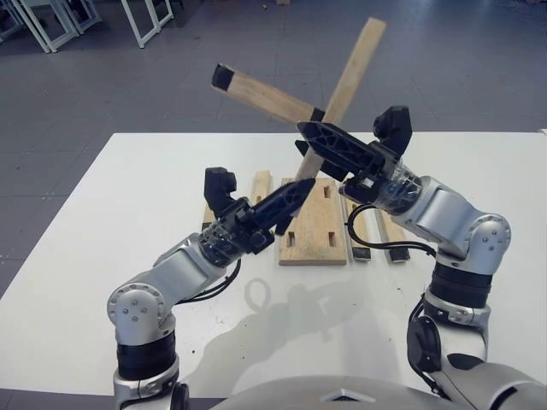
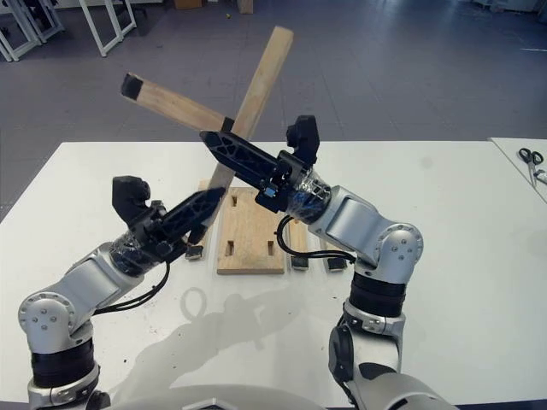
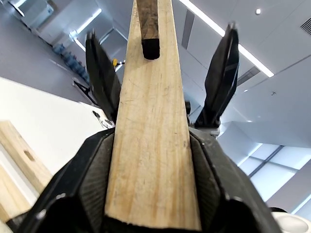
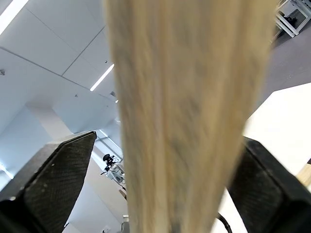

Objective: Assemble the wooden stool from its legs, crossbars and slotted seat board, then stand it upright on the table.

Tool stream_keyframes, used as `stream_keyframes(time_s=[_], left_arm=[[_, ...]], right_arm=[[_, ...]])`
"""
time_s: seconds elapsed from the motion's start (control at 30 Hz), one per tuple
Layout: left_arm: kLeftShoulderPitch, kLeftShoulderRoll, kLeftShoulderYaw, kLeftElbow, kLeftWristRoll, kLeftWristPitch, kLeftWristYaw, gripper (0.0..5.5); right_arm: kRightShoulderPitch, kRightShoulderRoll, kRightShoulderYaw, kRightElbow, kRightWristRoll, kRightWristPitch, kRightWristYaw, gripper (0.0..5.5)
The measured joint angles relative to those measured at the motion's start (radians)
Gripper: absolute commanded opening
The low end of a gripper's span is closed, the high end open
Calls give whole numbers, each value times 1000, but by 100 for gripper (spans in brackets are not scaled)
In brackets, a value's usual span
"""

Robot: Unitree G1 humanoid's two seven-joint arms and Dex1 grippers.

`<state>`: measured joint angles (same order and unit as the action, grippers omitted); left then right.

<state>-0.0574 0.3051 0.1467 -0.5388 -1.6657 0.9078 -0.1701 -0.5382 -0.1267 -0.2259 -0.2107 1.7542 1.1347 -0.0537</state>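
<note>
The left gripper [image 1: 289, 196] is closed on the lower end of a long bar [image 1: 355, 64], its pads [image 3: 97, 189] pressed against both sides in the left wrist view; the bar's long axis climbs from it up, away and to the right; the right gripper [image 1: 323, 138] is clamped on a capped leg [image 1: 261, 94], which runs up and to the left, black cap at the far end; both pieces hang in the air over the far edge of the seat board [image 1: 312, 243], crossing just beyond the right gripper's tips, so the right arm is the nearer to the joint; the left wrist view shows a dark notch [image 3: 151, 48] in the bar, yet whether the leg sits in it or merely passes behind I cannot tell; the next move likely turns on squaring leg to notch; the seat board lies flat on the table [image 1: 128, 196], its slots bare, with spare legs [image 1: 393, 239] just beside it
</note>
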Motion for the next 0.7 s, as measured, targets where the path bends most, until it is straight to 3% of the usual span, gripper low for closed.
stream_keyframes(time_s=[0.2, 0.37, 0.5, 0.53, 0.7], left_arm=[[13, 136, -2, 52, 10, 37, -175, 205], [5, 160, -13, 62, 35, 41, -244, 205], [16, 175, -23, 54, 73, 38, -272, 205], [16, 175, -26, 50, 85, 33, -273, 242], [0, 176, -2, 61, 54, -7, -223, 323]], right_arm=[[-17, -216, 78, 84, 155, 56, 101, 293], [-42, -321, 130, 132, 155, 90, 208, 216], [-48, -356, 165, 140, 155, 86, 223, 212], [-48, -358, 168, 143, 155, 78, 223, 212], [-47, -368, 168, 154, 152, 45, 227, 207]])
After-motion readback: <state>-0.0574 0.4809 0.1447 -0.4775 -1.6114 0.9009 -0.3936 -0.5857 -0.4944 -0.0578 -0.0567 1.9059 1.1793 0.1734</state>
